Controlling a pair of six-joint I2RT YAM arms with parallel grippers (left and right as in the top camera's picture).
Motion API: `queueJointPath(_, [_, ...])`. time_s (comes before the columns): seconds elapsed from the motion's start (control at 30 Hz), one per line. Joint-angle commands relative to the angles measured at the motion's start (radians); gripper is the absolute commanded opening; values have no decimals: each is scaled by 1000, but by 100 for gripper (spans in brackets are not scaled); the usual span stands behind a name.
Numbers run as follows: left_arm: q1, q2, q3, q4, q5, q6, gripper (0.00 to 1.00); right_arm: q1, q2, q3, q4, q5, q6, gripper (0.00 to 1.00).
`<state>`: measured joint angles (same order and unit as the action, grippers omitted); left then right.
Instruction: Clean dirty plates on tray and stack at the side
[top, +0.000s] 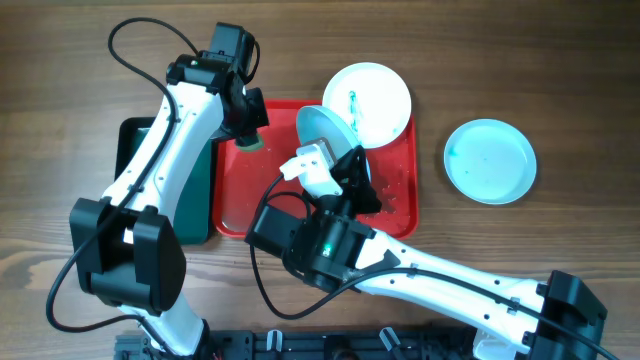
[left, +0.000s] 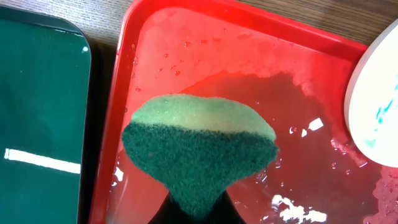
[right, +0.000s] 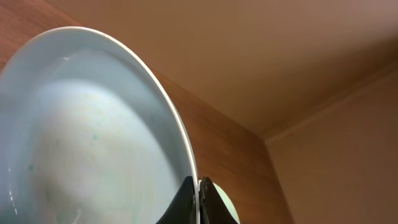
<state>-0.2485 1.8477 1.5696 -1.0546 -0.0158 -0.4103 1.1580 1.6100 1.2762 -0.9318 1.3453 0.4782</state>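
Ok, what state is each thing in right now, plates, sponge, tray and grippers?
Red tray: wet, water pooled.
Held plate: tilted up over the tray, faint green specks.
Plate on tray: at the far right corner, teal streak.
Plate on table: flat, no streak visible.
Sponge: gripped, over the tray.
Left gripper: shut on sponge.
Right gripper: shut on held plate's rim.

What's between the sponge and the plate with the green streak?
The tilted plate held by the right gripper; the overhead view shows it.
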Motion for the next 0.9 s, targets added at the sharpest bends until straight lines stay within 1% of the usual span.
queueJointPath(0.0, [2, -2, -6, -1, 16, -17, 4, 7, -27, 5, 0, -8, 22, 4])
queueJointPath(0.2, [2, -2, -6, -1, 16, -17, 4, 7, -27, 5, 3, -19, 23, 4])
queueJointPath(0.33, [2, -2, -6, -1, 16, -17, 4, 7, -27, 5, -1, 10, 19, 4])
queueJointPath(0.43, [2, -2, -6, -1, 16, -17, 4, 7, -27, 5, 3, -70, 23, 4])
queueJointPath(0.57, [2, -2, -6, -1, 15, -17, 4, 7, -31, 5, 1, -21, 19, 4])
queueJointPath(0.7, [2, -2, -6, -1, 15, -17, 4, 7, -32, 5, 9, -91, 19, 4])
queueJointPath(0.77, [2, -2, -6, -1, 15, -17, 4, 10, -39, 6, 4, -39, 18, 4])
queueJointPath(0.8, [2, -2, -6, 0, 15, -17, 4, 10, -45, 7, 11, -46, 21, 4])
queueJointPath(0.87, [2, -2, -6, 2, 15, -16, 4, 10, -47, 6, 35, -152, 20, 4])
